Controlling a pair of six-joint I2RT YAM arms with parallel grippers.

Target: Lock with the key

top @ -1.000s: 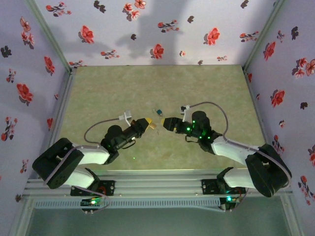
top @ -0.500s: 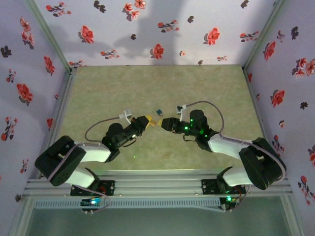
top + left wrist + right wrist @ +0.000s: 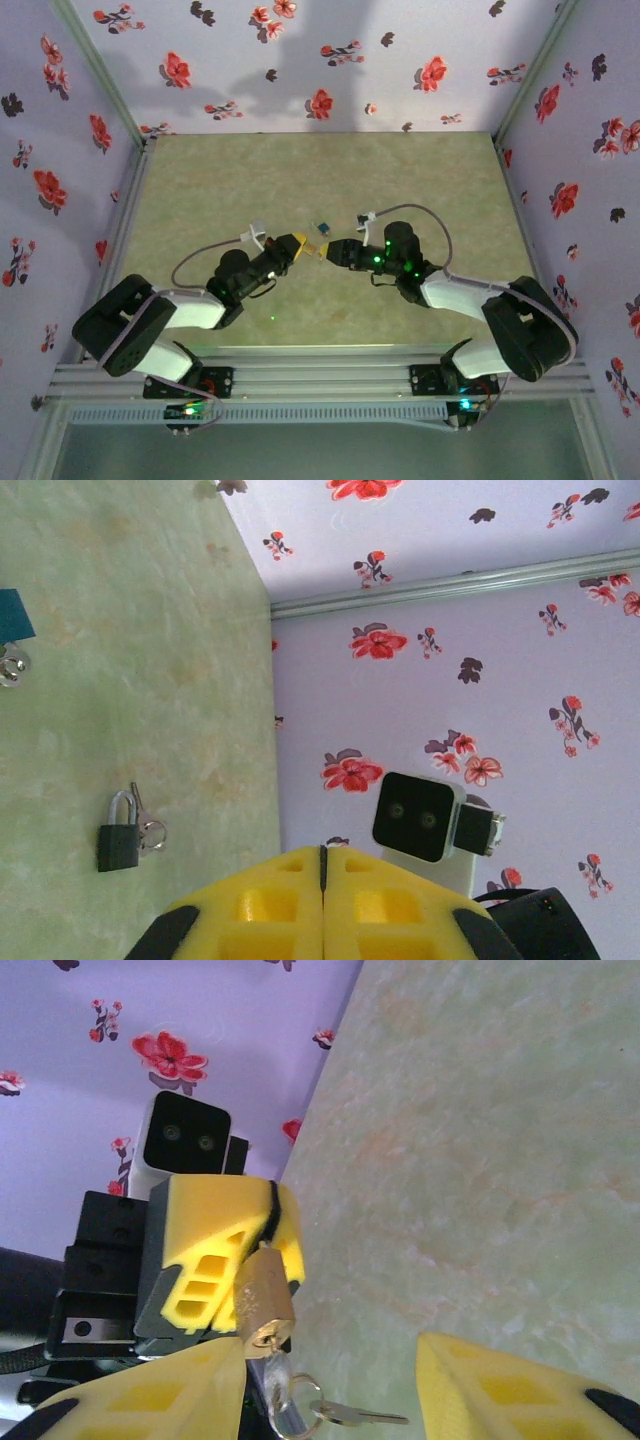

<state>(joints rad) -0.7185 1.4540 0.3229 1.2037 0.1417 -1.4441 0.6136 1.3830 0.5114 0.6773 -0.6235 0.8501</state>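
Note:
A brass padlock [image 3: 264, 1298] hangs from my left gripper [image 3: 268, 1228], whose yellow fingers are shut on its shackle. A key [image 3: 275, 1378] sits in the keyhole at the bottom of the lock, with a ring and a second key [image 3: 358, 1417] dangling from it. My right gripper [image 3: 330, 1400] is open, one finger [image 3: 150, 1400] close beside the inserted key and the other finger [image 3: 510, 1390] well off to the right. From above, the two grippers meet tip to tip at mid-table, left gripper [image 3: 296, 243] and right gripper [image 3: 330, 250], with the padlock [image 3: 313, 250] between them.
A small black padlock [image 3: 119, 842] with a key ring lies on the green table [image 3: 120, 630] beyond my left gripper [image 3: 322, 852]. A blue tag [image 3: 10, 615] with a silver piece lies farther along. Flowered walls enclose the table on three sides.
My right gripper has moved left up to the padlock and its jaws have narrowed. The left gripper has shifted slightly, still holding the lock.

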